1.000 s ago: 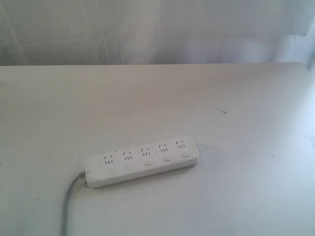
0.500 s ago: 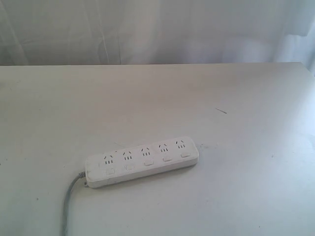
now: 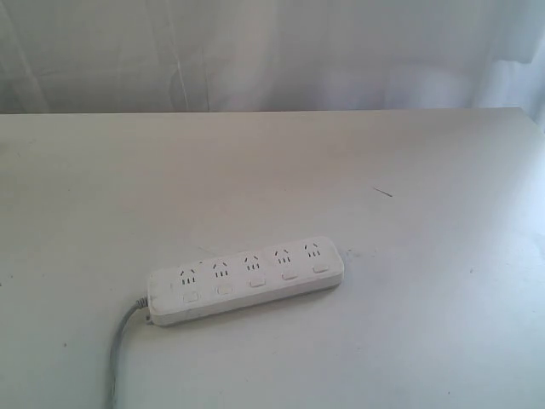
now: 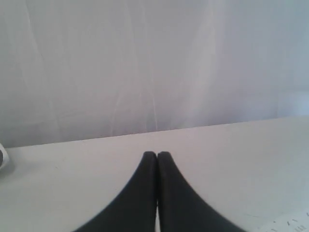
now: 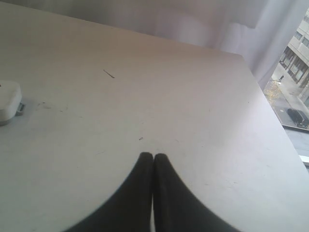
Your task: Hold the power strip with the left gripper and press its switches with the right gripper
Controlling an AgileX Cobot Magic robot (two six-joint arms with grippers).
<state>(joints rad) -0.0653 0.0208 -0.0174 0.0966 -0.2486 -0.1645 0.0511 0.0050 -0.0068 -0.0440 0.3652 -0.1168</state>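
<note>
The white power strip (image 3: 245, 279) lies flat on the table, slightly slanted, with five socket groups and its switches (image 3: 256, 284) in a row along the near side. Its grey cord (image 3: 117, 358) runs off the front edge. Neither arm shows in the exterior view. My left gripper (image 4: 157, 154) is shut with nothing in it; a corner of the power strip (image 4: 289, 223) shows at the frame's edge. My right gripper (image 5: 153, 156) is also shut and holds nothing, and one rounded end of the power strip (image 5: 8, 100) lies well off to its side.
A white table (image 3: 383, 153) carries the strip, with a white curtain (image 3: 272, 51) behind it. A small dark scratch (image 3: 382, 192) marks the table's right half. The table's edge (image 5: 270, 106) and a window onto a street show in the right wrist view.
</note>
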